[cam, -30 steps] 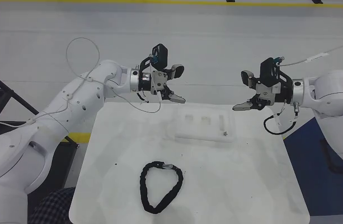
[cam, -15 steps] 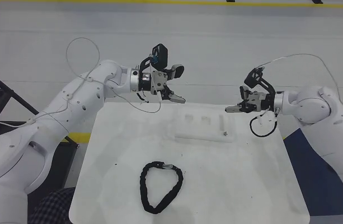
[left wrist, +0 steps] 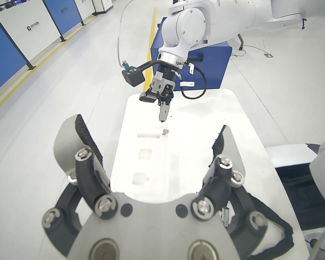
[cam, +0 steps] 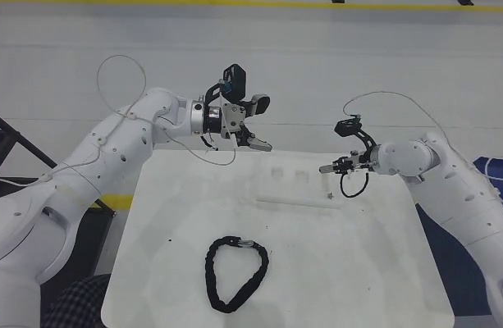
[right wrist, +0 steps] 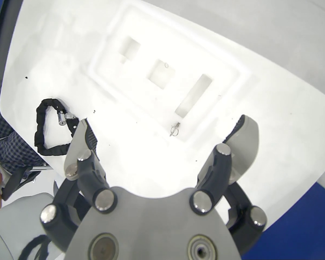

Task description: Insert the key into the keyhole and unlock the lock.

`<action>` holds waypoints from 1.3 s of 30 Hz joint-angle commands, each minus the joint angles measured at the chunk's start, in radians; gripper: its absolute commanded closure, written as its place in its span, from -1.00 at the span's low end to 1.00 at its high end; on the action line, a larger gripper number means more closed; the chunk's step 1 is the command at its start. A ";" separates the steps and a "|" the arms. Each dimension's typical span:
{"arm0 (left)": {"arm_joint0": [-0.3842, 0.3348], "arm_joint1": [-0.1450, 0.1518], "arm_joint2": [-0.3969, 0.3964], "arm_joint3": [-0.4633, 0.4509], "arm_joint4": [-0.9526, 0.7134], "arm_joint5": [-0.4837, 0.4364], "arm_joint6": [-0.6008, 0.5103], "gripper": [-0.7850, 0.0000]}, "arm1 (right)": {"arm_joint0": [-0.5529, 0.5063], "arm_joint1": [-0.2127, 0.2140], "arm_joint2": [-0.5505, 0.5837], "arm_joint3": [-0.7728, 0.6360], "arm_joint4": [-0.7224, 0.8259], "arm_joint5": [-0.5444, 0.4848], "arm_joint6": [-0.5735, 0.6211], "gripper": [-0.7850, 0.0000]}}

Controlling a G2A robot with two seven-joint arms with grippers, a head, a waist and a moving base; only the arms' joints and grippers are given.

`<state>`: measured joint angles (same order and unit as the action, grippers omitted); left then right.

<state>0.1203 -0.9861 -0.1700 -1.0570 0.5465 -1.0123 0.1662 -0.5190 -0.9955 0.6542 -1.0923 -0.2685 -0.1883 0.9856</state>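
Key pick-up, I'd say: the right gripper [left wrist: 155, 106] hangs spread and empty over the key [right wrist: 174, 130] on the white tray [right wrist: 241, 82], with the chain lock [cam: 235, 273] well apart on the table [cam: 358, 271], so next it likely must drop and pinch.

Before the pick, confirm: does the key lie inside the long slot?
No, the key lies on the white tray just outside the long slot.

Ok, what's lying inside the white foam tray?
A small key lies on the tray floor beside the long slot. A small ring lies in the middle square slot; the other two slots are empty.
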 commanded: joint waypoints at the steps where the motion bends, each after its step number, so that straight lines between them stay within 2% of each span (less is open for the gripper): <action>1: 0.000 0.000 0.000 0.000 0.000 0.000 0.000 -1.00 | -0.001 -0.013 -0.014 0.023 0.007 0.048 0.001 -1.00; 7: 0.000 0.000 0.000 0.000 0.000 0.000 0.000 -1.00 | -0.006 -0.053 -0.055 0.080 0.026 0.139 0.003 -1.00; 14: 0.000 0.000 0.000 0.000 0.000 0.000 0.000 -1.00 | 0.009 -0.083 -0.069 0.118 0.040 0.141 0.020 -1.00; 32: 0.000 0.000 0.000 0.000 0.000 0.000 0.000 -1.00 | -0.001 -0.082 -0.073 0.111 0.025 0.145 0.007 -1.00; 39: 0.000 0.000 0.000 0.000 0.000 0.000 0.000 -1.00 | -0.025 -0.083 -0.099 0.014 -0.100 0.272 0.066 -1.00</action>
<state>0.1204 -0.9861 -0.1700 -1.0570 0.5465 -1.0123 0.1662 -0.5404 -1.0801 0.5551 -1.0667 -0.3538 0.0646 1.0376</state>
